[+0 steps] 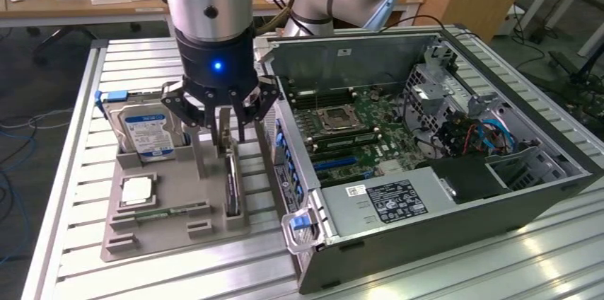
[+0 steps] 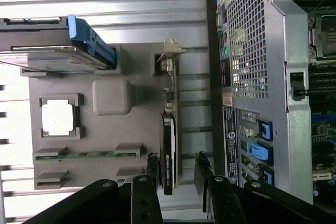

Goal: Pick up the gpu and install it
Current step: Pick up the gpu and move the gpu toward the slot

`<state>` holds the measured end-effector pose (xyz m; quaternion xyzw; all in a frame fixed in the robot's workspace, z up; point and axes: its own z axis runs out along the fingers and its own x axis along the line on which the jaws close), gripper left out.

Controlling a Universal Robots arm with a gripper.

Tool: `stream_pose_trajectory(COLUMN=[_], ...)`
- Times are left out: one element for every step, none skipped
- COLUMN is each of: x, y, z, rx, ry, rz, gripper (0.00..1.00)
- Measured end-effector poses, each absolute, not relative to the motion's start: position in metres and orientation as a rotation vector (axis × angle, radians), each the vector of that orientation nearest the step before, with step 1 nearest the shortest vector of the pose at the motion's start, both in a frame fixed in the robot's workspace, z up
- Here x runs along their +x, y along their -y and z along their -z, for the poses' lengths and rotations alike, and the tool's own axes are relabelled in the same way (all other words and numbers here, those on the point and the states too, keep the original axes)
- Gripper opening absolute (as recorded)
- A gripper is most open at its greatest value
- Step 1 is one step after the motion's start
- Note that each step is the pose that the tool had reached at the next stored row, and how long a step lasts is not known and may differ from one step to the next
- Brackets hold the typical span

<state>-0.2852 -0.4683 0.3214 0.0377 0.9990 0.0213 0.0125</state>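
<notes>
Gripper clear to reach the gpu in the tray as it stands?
Probably yes: the open gripper hangs right above the gpu, which stands on edge in the gray tray, with nothing between them.

gpu (image 2: 169, 145) flanks free, computer case (image 2: 252, 51) close beside

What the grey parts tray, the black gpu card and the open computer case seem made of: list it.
Flat grey parts tray: probably plastic, matt, one even colour, moulded blocky holders.
Thin black gpu card: circuit board edge, glossy dark shroud, likely plastic.
Open grey computer case: sheet metal, dull sheen, folded edges, perforated panel.
</notes>
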Motion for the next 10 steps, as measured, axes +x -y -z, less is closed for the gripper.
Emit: stream_pose_trajectory(x=[-0.285, -0.285, -0.285, -0.285, -0.285, -0.285, -0.285, -0.285, -0.285, -0.285], y=[0.468, 0.468, 0.468, 0.468, 0.468, 0.468, 0.468, 0.468, 0.468, 0.468], z=[-0.32, -0.318, -0.316, -0.314, -0.312, -0.31, -0.309, -0.307, -0.305, -0.303], rx=[0.118, 0.118, 0.118, 0.118, 0.119, 0.12, 0.121, 0.122, 0.122, 0.123], ry=[-3.114, -3.114, -3.114, -3.114, -3.114, -3.114, -3.113, -3.113, -3.113, -3.113], rz=[-0.066, -0.066, -0.066, -0.066, -0.066, -0.066, -0.066, -0.066, -0.066, -0.066], gripper=[0.42, 0.42, 0.42, 0.42, 0.42, 0.42, 0.42, 0.42, 0.42, 0.42])
